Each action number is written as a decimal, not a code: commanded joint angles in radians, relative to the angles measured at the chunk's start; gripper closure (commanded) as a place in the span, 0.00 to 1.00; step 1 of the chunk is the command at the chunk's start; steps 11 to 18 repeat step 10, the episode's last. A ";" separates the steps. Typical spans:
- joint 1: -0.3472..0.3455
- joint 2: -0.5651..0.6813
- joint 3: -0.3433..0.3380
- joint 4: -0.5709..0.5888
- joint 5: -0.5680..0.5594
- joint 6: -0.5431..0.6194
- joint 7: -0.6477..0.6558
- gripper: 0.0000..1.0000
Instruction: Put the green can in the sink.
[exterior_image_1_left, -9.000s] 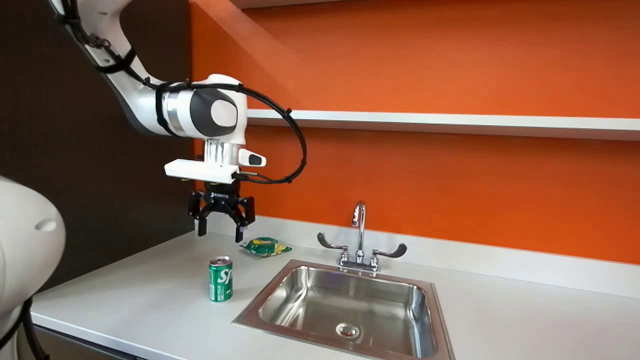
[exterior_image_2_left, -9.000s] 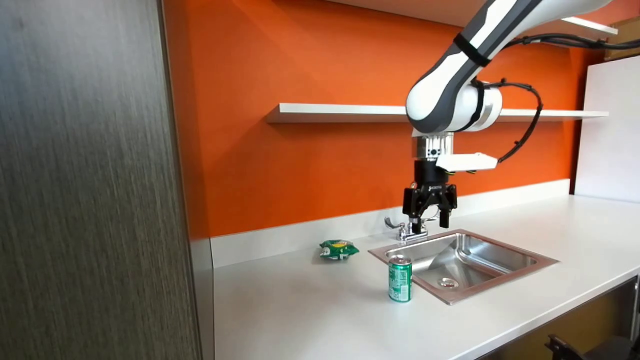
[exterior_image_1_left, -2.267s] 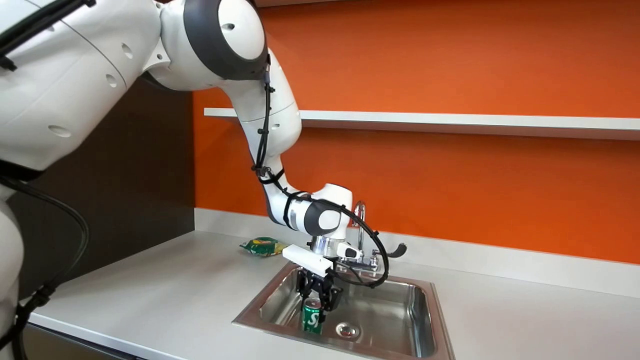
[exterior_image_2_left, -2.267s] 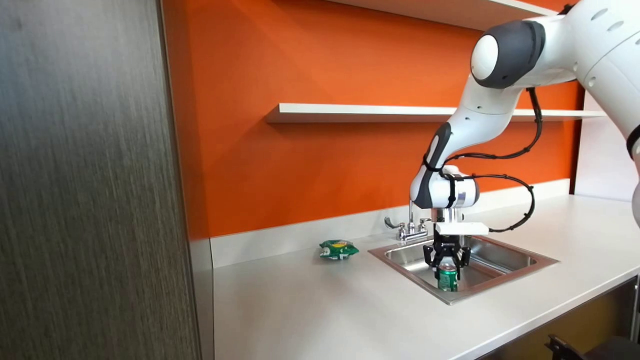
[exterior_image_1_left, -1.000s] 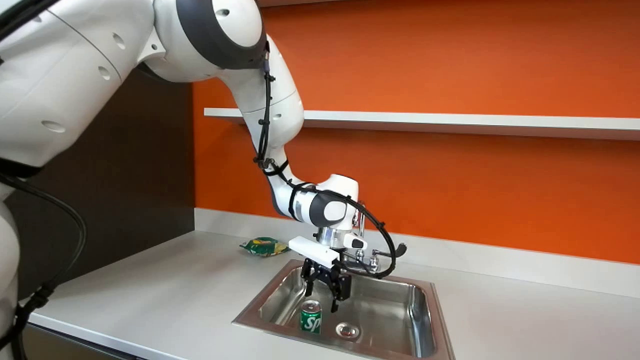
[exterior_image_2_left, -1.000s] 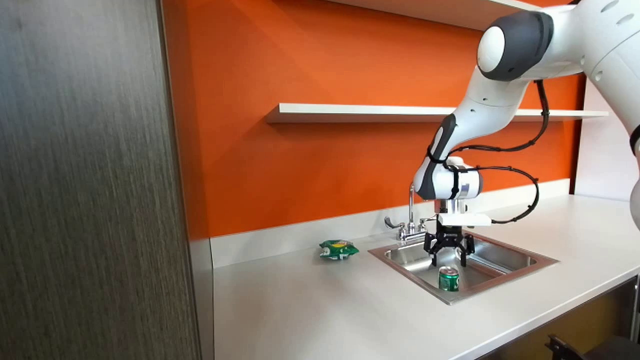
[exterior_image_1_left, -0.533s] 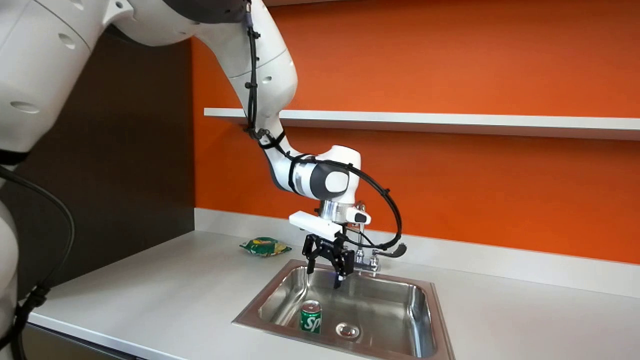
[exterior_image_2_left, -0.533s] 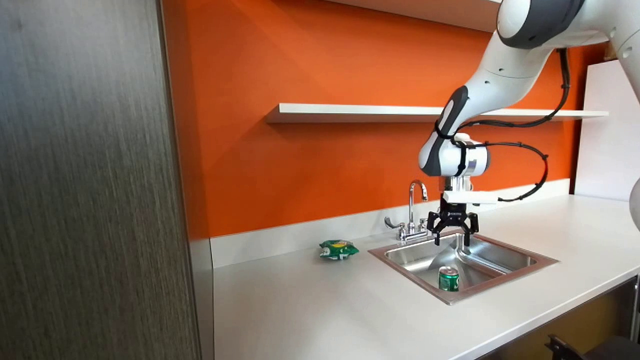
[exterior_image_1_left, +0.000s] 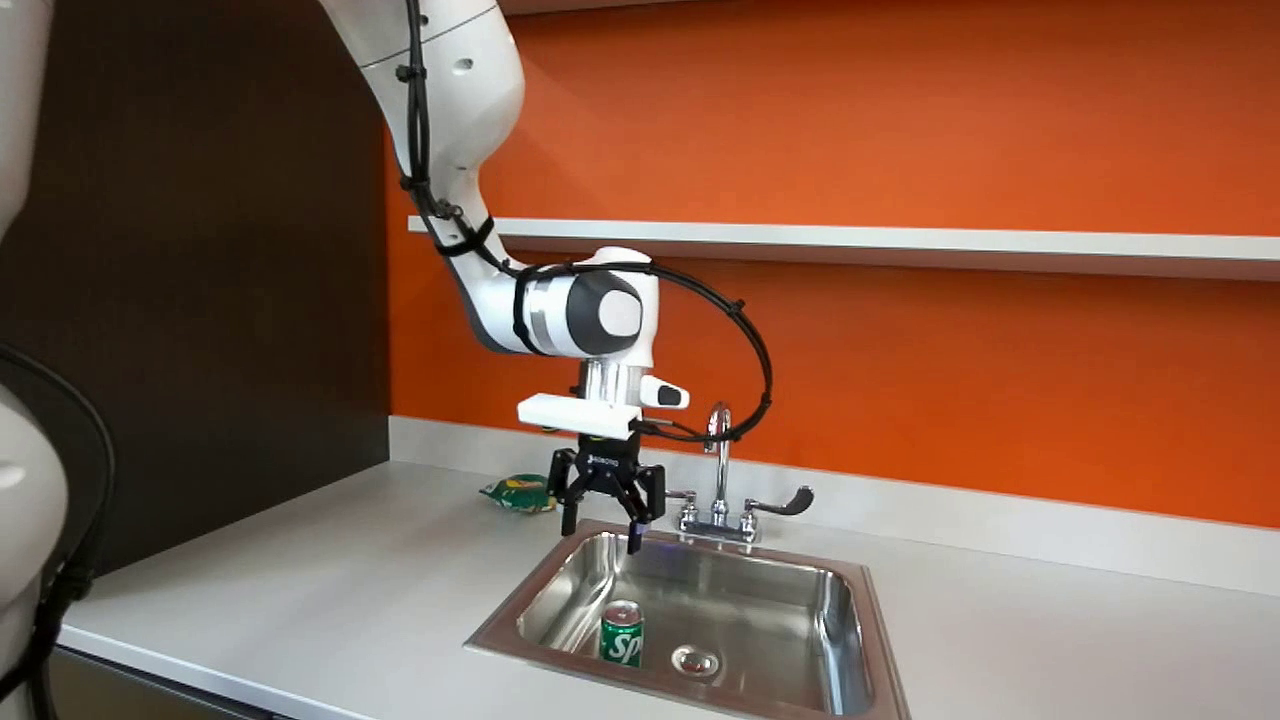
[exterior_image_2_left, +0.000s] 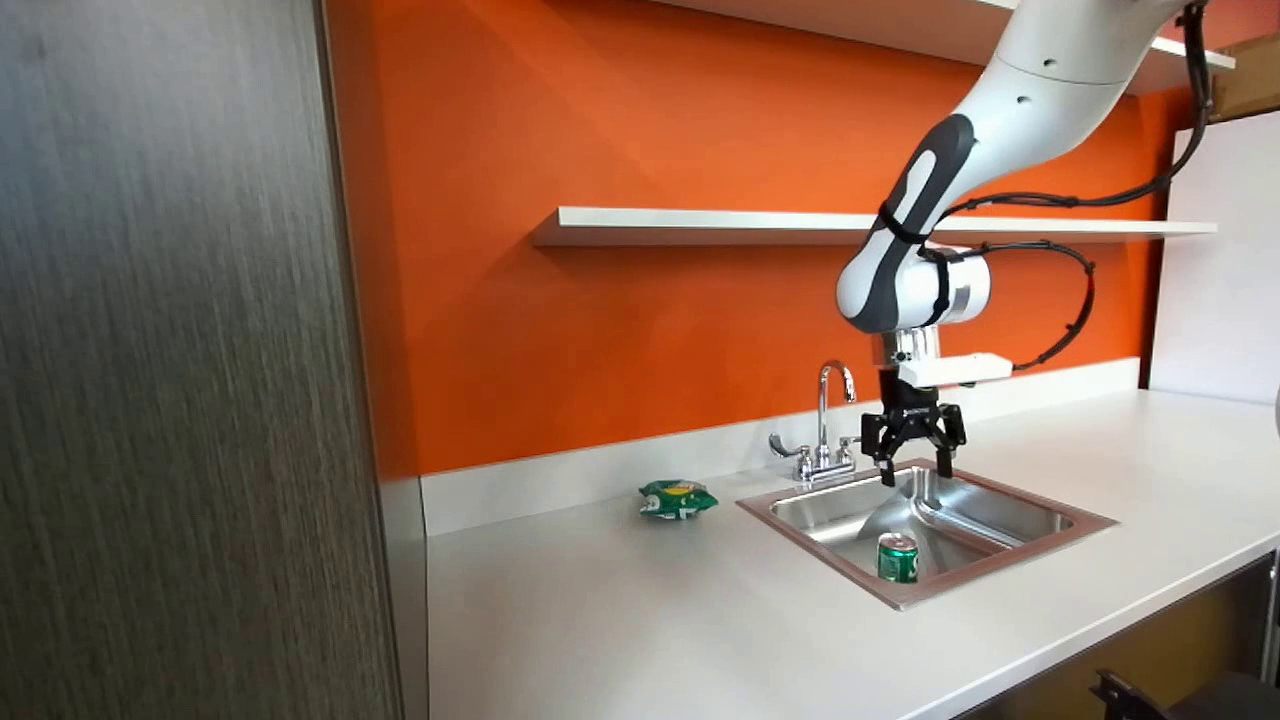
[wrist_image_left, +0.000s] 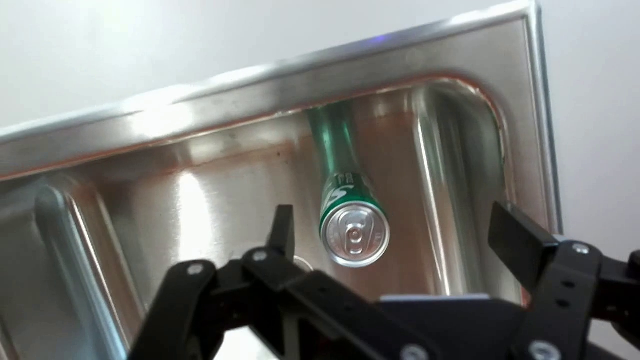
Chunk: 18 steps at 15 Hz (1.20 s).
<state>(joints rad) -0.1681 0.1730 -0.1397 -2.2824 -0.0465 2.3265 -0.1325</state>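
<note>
The green can stands upright on the floor of the steel sink. In the wrist view, the can shows its silvery top, beside the drain and apart from the basin walls. My gripper is open and empty. It hangs above the sink, well clear of the can. In the wrist view, the gripper's fingers are wide apart with nothing between them. In an exterior view, the can is partly hidden at its base by the sink rim.
A chrome faucet with two handles rises behind the sink, close to my gripper. A flat green bag lies on the counter beside the sink. A white shelf runs along the orange wall above. A dark panel stands at the side.
The can was on the counter 9 seconds ago and is now in the sink. My gripper was around it there, then opened, rose away and shifted sideways. The can stays put.
</note>
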 joint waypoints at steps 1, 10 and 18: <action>0.025 -0.160 0.003 -0.155 -0.073 -0.018 -0.017 0.00; 0.046 -0.260 0.007 -0.295 -0.120 -0.020 -0.011 0.00; 0.046 -0.260 0.007 -0.295 -0.120 -0.020 -0.011 0.00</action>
